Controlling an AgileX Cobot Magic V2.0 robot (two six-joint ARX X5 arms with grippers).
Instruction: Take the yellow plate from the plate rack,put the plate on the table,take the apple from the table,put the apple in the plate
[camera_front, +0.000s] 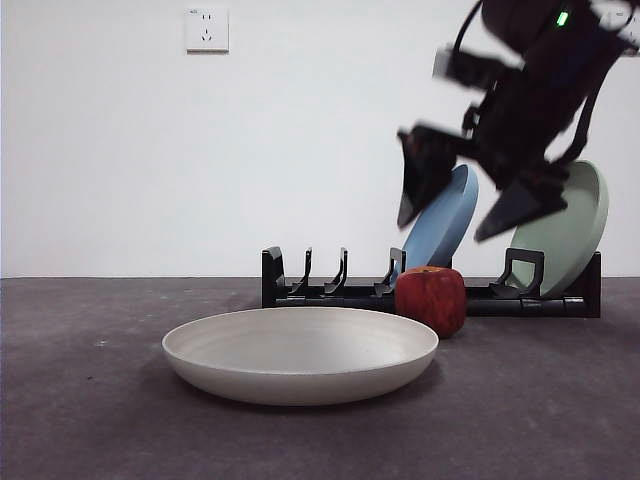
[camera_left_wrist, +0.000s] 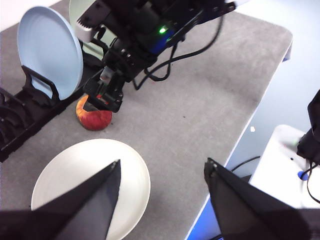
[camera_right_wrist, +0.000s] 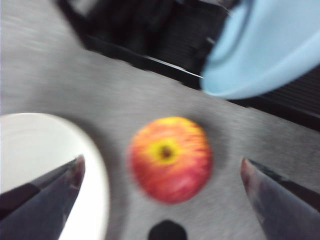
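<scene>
The yellow plate, wide and cream, lies flat on the table. The dark red apple stands on the table just behind its right rim, in front of the black plate rack. My right gripper hangs open a little above the apple, one jaw to each side. In the right wrist view the apple lies midway between those jaws, with the plate's rim beside it. My left gripper is open and empty, high above the plate and away from the apple.
The rack holds a blue plate and a pale green plate upright at its right end; its left slots stand open. The table's edge runs well away from the apple. A wall socket is on the white wall.
</scene>
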